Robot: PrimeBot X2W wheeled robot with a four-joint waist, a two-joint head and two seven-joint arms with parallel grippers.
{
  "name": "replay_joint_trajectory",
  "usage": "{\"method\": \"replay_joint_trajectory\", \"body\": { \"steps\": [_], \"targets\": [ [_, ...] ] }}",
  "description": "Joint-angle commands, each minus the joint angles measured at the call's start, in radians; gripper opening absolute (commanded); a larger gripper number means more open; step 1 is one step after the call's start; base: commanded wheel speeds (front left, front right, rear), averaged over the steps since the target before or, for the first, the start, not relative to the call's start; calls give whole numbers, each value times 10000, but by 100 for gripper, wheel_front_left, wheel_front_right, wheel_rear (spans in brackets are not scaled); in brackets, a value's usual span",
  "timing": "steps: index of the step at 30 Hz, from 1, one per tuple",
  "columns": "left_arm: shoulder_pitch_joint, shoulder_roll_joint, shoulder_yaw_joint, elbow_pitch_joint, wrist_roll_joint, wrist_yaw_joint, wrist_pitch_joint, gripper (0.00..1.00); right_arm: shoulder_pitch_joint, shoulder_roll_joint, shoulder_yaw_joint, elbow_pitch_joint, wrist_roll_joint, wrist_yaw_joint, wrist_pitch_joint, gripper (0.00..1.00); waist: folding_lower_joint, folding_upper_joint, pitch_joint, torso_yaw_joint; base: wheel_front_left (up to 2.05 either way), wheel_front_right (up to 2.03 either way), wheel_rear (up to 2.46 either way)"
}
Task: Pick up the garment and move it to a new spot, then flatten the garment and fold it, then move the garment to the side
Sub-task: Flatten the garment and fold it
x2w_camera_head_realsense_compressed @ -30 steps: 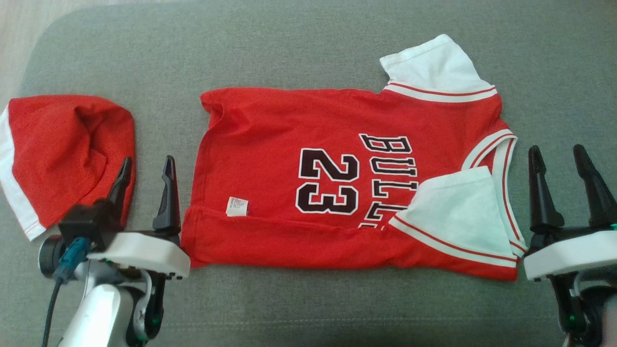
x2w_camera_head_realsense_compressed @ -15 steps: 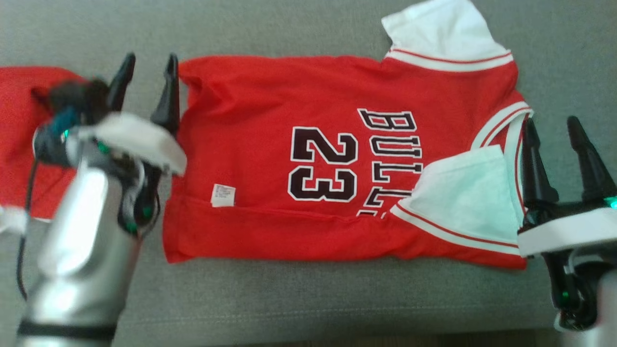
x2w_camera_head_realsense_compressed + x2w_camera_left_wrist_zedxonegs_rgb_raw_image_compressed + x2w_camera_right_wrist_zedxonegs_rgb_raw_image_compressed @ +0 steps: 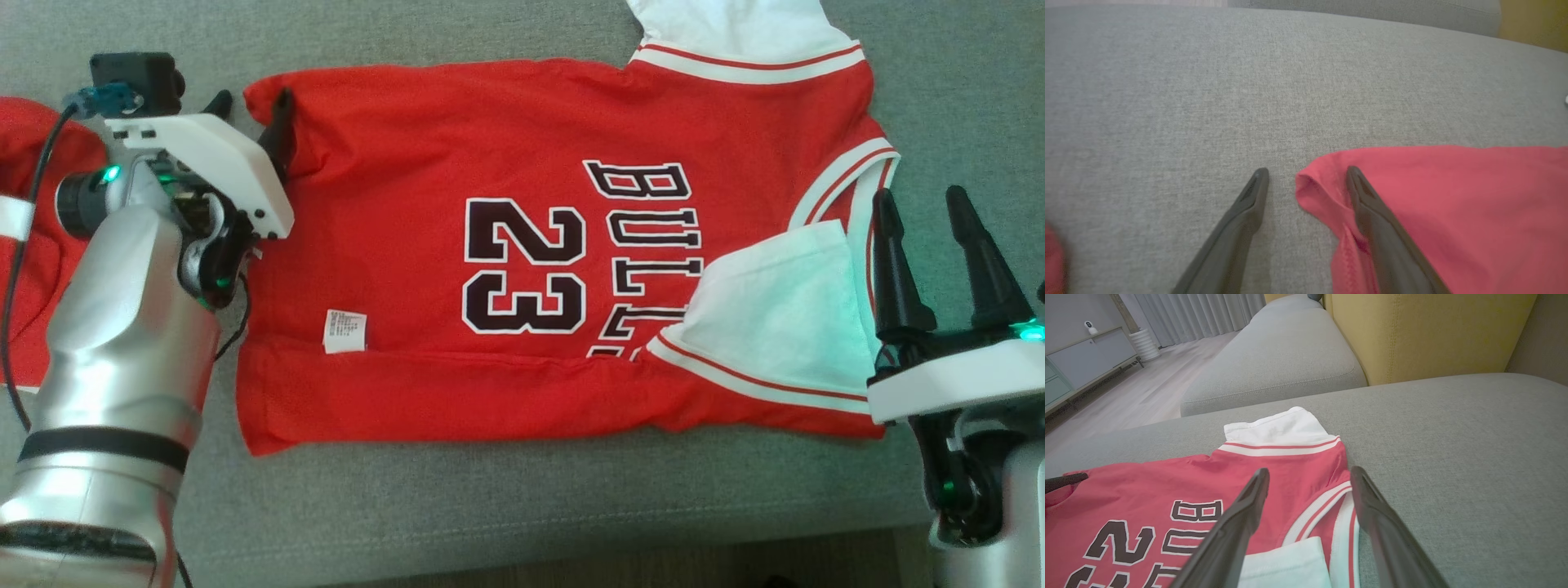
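Observation:
The garment (image 3: pixel 457 163) is a red jersey with "23" and white sleeves, lying flat and sideways on the grey cushion (image 3: pixel 490 506). Its near edge is folded up and the near white sleeve (image 3: pixel 775 318) is turned in over the chest. My left gripper (image 3: pixel 251 102) is open at the jersey's far left corner. In the left wrist view that gripper (image 3: pixel 1307 171) straddles the corner of the garment (image 3: pixel 1453 204), with one finger (image 3: pixel 1372 212) over the cloth. My right gripper (image 3: pixel 919 196) stands open beside the collar edge, its tips (image 3: pixel 1309 470) just above the garment (image 3: pixel 1167 482), holding nothing.
A second red piece of clothing with white trim (image 3: pixel 33 245) lies left of my left arm. The cushion's front edge and a strip of floor (image 3: pixel 571 572) run along the bottom. A yellow backrest (image 3: pixel 1433 330) rises behind the cushion, with another grey seat (image 3: pixel 1274 363) beyond.
The head camera has tilted, shifting the whole picture. My left arm has reached forward from the jersey's near left corner to its far left corner. The right gripper has stayed by the collar.

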Motion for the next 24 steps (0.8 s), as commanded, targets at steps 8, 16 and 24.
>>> {"method": "replay_joint_trajectory", "body": {
  "steps": [8, 16, 24],
  "targets": [
    [-691, 280, -201, 527, 271, -368, -695, 0, -355, -116, 37, -158, -15, 37, 5, 100, -2, 0, -72, 56, 0, 0, 0],
    [-949, -8, -382, 910, 349, -397, -1601, 0, -2171, -927, -161, 1341, 248, 37, 98, 100, -2, 0, 104, 323, 0, 0, 0],
    [-1534, -576, -805, 825, 478, -527, -2046, 0, -5284, -1865, 91, 4003, 619, 37, 509, 100, -2, 0, 915, 1168, 0, 0, 0]
  ]
}}
